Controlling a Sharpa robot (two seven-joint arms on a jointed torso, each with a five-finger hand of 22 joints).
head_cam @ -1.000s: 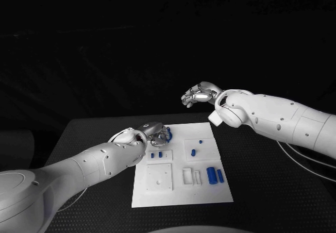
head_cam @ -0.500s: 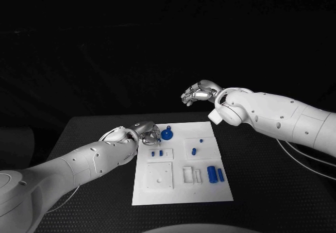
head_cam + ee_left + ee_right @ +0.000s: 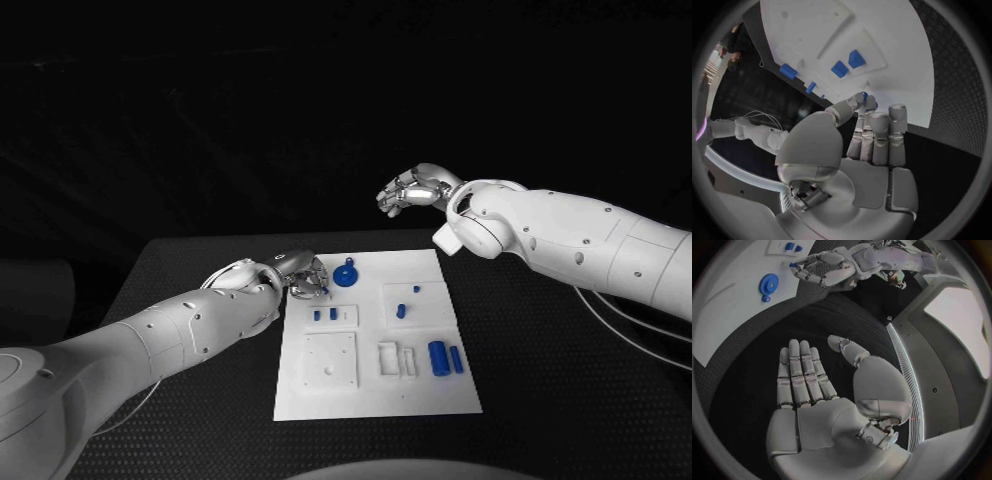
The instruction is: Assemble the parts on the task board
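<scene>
The left hand (image 3: 300,274) is seen at the task board's (image 3: 433,390) far left edge, fingers curled, a small blue part held. The right hand (image 3: 411,190) is raised beyond the board, flat and empty. A round blue part (image 3: 345,273) lies just beside the left hand; a careful, centred grasp is advised.

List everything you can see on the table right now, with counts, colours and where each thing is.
Table: one, black, under everything.
Task board: one, white, middle of the table.
Round part: one, blue, far end of the board, just beside the left robot hand.
Small parts: two, blue, side by side in the board's left middle recess.
Long parts: two, blue, near right of the board.
Left robot hand: silver, at the board's far left edge, holding a small blue part.
Right robot hand: silver, raised beyond the board, fingers straight, empty.
</scene>
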